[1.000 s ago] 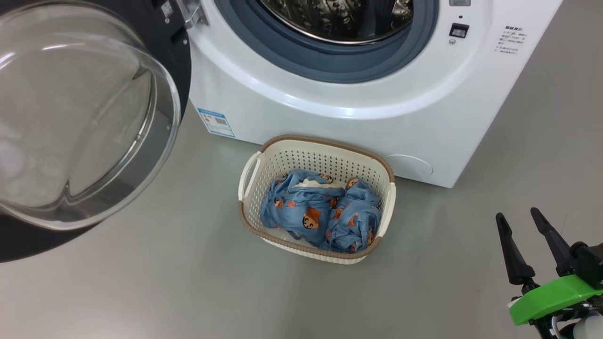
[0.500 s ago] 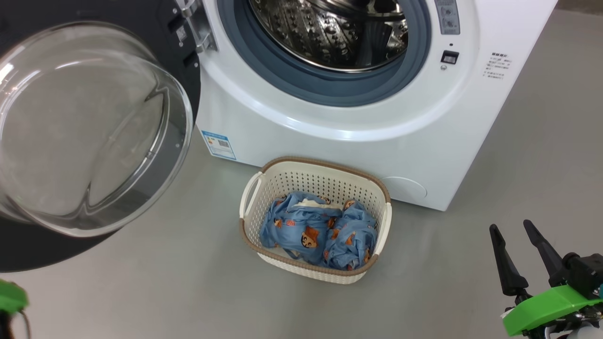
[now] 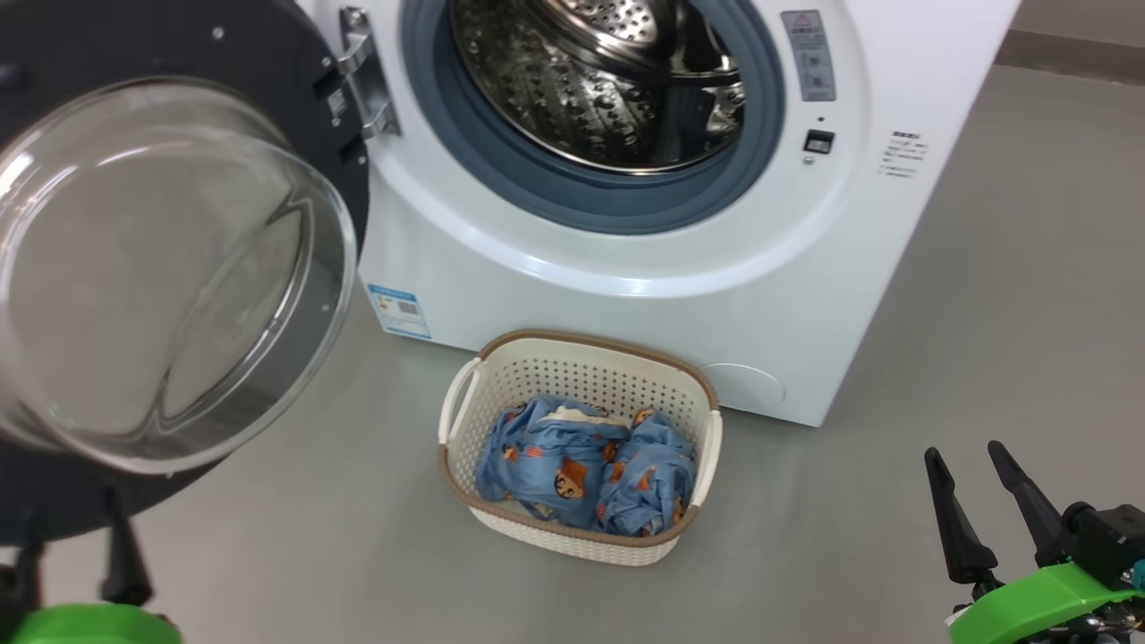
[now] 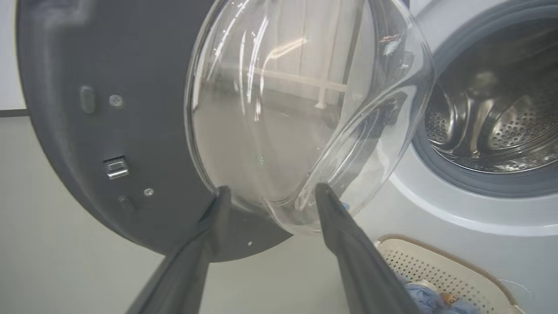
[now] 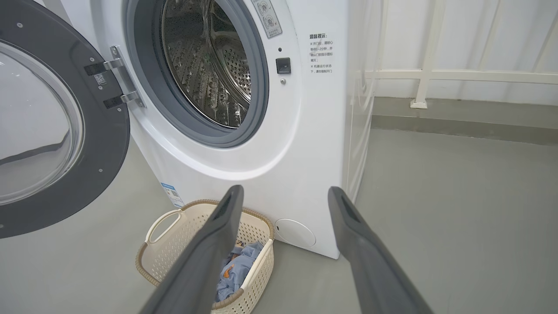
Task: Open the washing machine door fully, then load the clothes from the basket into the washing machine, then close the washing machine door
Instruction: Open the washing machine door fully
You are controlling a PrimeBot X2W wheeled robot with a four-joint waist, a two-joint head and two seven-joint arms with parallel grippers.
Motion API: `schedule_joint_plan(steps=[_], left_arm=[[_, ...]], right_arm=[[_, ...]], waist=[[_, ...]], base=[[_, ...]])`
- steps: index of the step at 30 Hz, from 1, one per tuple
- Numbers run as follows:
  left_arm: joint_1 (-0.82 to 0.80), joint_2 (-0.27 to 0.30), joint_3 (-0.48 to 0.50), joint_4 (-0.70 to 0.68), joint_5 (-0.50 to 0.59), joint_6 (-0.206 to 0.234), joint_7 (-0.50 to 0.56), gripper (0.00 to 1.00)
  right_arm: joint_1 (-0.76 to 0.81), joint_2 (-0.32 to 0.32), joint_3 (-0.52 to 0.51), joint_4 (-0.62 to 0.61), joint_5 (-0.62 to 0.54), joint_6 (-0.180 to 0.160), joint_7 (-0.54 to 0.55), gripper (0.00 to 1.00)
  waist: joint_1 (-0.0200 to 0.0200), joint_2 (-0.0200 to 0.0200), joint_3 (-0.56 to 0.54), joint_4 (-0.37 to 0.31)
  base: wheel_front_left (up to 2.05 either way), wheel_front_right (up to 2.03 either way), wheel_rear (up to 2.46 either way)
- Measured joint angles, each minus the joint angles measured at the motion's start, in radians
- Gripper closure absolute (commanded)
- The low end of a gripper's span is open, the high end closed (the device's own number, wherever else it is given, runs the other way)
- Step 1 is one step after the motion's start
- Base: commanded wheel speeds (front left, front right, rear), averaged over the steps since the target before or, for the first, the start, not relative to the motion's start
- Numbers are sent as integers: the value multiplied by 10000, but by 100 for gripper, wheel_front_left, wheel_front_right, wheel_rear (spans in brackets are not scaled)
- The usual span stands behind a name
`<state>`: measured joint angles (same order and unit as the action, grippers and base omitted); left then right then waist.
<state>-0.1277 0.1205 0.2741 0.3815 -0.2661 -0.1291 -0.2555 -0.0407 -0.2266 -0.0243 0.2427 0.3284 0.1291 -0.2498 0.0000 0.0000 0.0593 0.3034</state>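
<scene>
Grey floor (image 3: 850,537) spreads before the washing machine (image 3: 626,295). My left gripper (image 4: 270,196) points up at the washing machine door (image 4: 130,131), fingers wide apart and empty. My right gripper (image 3: 963,453) hovers low at the right, equally wide and holding nothing. The door stands swung open, glass bowl bulging out. The basket (image 3: 581,376) sits just before the machine's front, the clothes (image 3: 581,465) heaped inside. My right wrist view takes in a white railing (image 5: 436,74) beyond.

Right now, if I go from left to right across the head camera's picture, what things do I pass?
the washing machine door → the blue label sticker → the basket with the clothes in it → the right end effector
</scene>
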Motion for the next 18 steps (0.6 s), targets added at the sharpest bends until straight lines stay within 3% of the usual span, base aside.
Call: schedule_joint_plan(steps=[18], left_arm=[[518, 251, -1845, -872, -740, 0, 0, 0]], right_arm=[[-13, 4, -25, -56, 79, 0, 0, 0]], waist=[[0, 0, 82, -1389]], base=[[0, 0, 0]])
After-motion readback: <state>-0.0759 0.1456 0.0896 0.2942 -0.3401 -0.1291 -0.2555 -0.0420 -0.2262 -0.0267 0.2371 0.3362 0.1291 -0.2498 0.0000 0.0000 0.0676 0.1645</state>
